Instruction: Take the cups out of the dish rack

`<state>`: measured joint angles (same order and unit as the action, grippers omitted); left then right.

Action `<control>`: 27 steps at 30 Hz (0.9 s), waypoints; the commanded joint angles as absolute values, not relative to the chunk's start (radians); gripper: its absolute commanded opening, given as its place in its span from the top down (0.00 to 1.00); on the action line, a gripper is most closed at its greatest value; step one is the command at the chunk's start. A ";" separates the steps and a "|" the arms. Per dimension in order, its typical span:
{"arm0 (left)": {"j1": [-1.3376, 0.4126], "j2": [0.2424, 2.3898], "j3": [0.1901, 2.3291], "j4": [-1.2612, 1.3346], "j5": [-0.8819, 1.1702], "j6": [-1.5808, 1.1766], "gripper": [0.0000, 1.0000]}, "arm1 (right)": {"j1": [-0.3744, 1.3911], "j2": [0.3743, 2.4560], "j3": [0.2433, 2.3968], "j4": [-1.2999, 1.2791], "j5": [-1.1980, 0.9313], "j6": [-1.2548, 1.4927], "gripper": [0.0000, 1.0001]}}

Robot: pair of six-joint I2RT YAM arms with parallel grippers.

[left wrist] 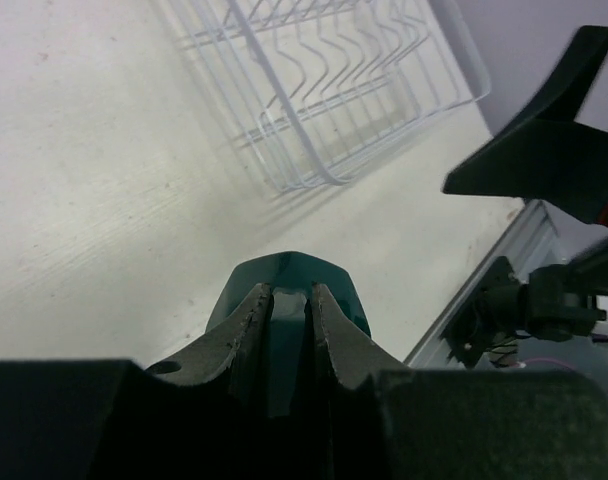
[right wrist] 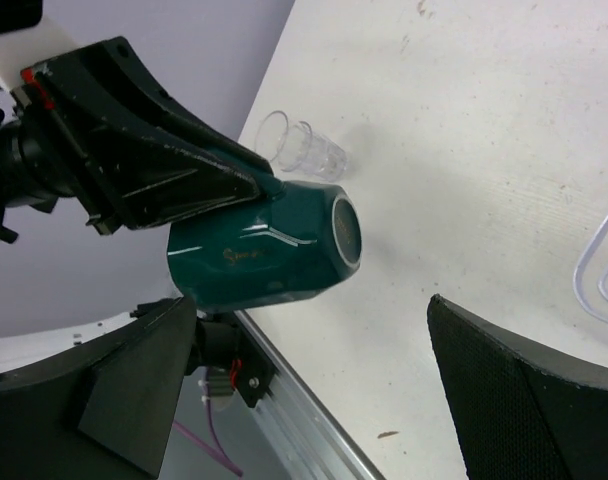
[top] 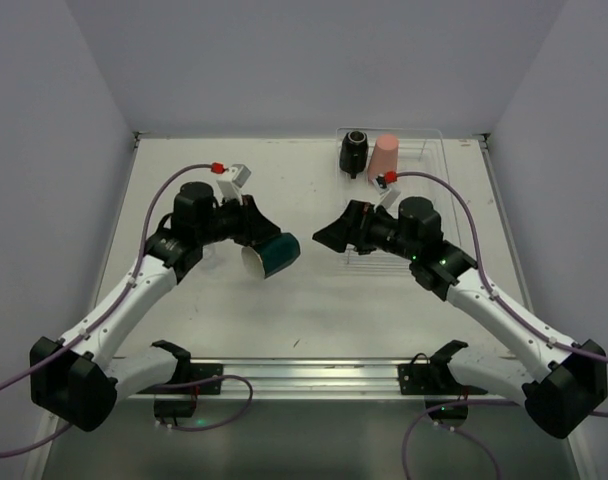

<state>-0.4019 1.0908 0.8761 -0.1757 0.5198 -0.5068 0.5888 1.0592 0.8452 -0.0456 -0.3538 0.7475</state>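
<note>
The dark teal cup (top: 280,254) is held tipped on its side over the table (top: 314,315), clamped by its handle between the fingers of the left gripper (top: 268,244), while the right gripper (top: 322,236) is pointed at it with fingers spread wide and empty. Two clear cups (right wrist: 304,150) are seen together on the table just beyond, and farthest off the black cup (top: 355,150) and pink tumbler (top: 383,158) are stood side by side in the dish rack (top: 439,150).

Soft, even light from overhead, nothing harsh.
The white table (top: 314,310) glows bright, slightly washed out, with only faint shadows on it. The dish rack (left wrist: 324,90) casts pale, ribbed shadows beside itself. Thin glints streak the dark teal cup (right wrist: 264,250). Close to the lens, the left fingers (left wrist: 234,330) look murky and blurred.
</note>
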 commanded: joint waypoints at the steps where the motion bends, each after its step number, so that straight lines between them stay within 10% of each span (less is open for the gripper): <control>1: -0.406 1.156 1.017 -0.317 0.410 -0.430 1.00 | 0.588 1.025 0.874 -0.098 -0.305 0.706 0.01; 27: -0.457 1.821 1.615 -0.966 -0.115 -0.160 1.00 | 0.586 1.014 0.976 -0.316 -0.296 0.626 0.01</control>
<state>-0.4530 1.8042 1.5364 -0.8719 -0.0391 -0.2047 0.5888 1.0241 0.9298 -0.2913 -0.3115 0.6601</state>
